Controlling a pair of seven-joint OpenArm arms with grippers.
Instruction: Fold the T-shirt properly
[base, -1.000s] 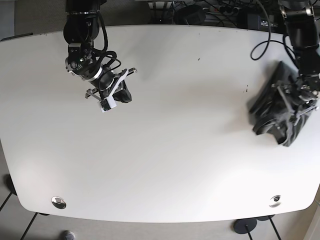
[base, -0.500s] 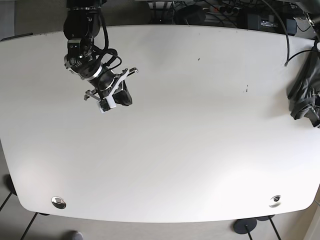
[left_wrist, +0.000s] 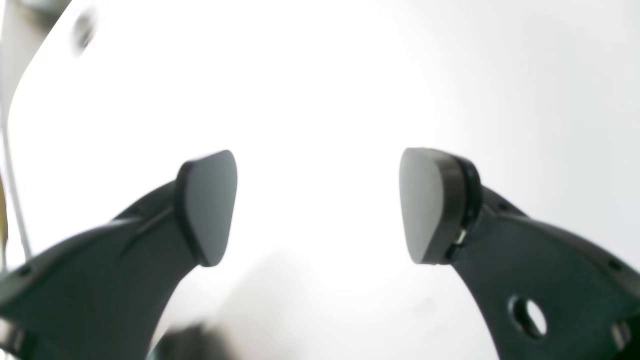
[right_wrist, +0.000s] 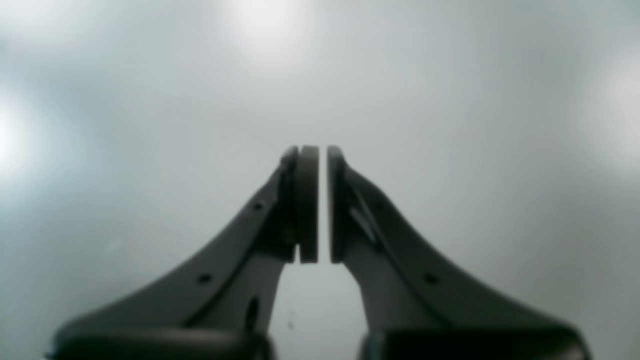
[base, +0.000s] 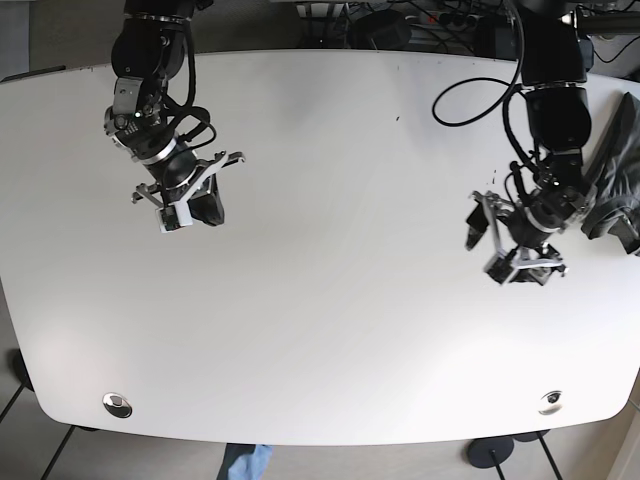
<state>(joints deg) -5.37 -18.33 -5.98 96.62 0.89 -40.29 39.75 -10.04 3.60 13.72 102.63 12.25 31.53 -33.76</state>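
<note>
The dark grey T-shirt (base: 618, 165) lies bunched at the table's far right edge, partly cut off by the frame. My left gripper (base: 488, 250) is open and empty over the white table (base: 340, 300), a little to the left of the shirt and apart from it. In the left wrist view the left gripper (left_wrist: 317, 205) has its fingers (left_wrist: 207, 207) wide apart over bare table; a bit of the shirt shows at the bottom left. My right gripper (base: 205, 212) hovers at the table's back left. In the right wrist view the right gripper (right_wrist: 322, 205) is shut to a thin gap with nothing between the pads.
Cables and black equipment (base: 400, 25) line the table's far edge. Two metal discs (base: 117, 404) (base: 549, 402) sit near the front corners. Someone's blue-clad leg (base: 245, 462) shows below the front edge.
The left arm let go of the shirt at the right edge and swung back over the table, open. The right arm shifted a little to the left.
</note>
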